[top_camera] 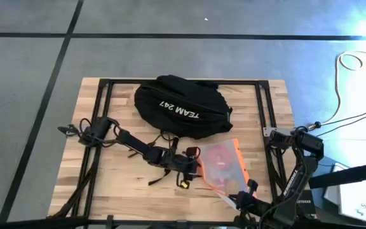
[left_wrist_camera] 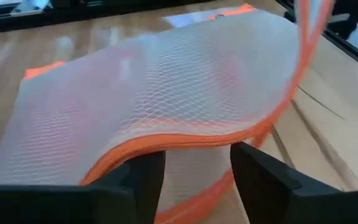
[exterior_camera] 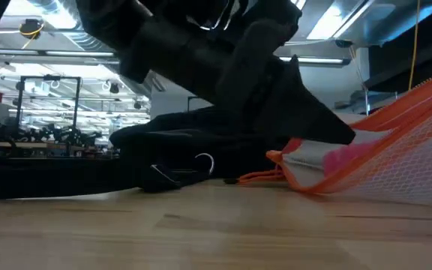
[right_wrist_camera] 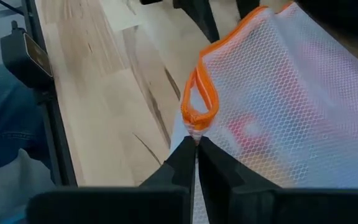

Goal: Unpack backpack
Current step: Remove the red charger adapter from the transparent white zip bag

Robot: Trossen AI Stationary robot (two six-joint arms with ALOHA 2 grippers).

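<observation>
Both grippers worked on a white mesh pouch with orange edging, just in front of the backpack. That backpack lay on the far half of the wooden table, a rounded black mound with its white "TEAM 247" lettering facing up and its near edge close to the pouch's far corner; whether the two touched could not be told from above. In the low view the backpack stretched dark across the middle distance, a metal ring hanging at its near side.

From the backpack outward, the left gripper reached in from the table's left side and met the pouch's left edge. In its wrist view the two dark fingers stood apart, with the orange-trimmed edge of the pouch arching just above the gap, so it seemed loosely spread rather than clamped, though the contact itself was hidden.

At the near right corner of the pouch, the right gripper had its fingers pressed together on the fabric just below a small orange loop, pinching the mesh pouch. Something pink or red showed faintly through the mesh.
</observation>
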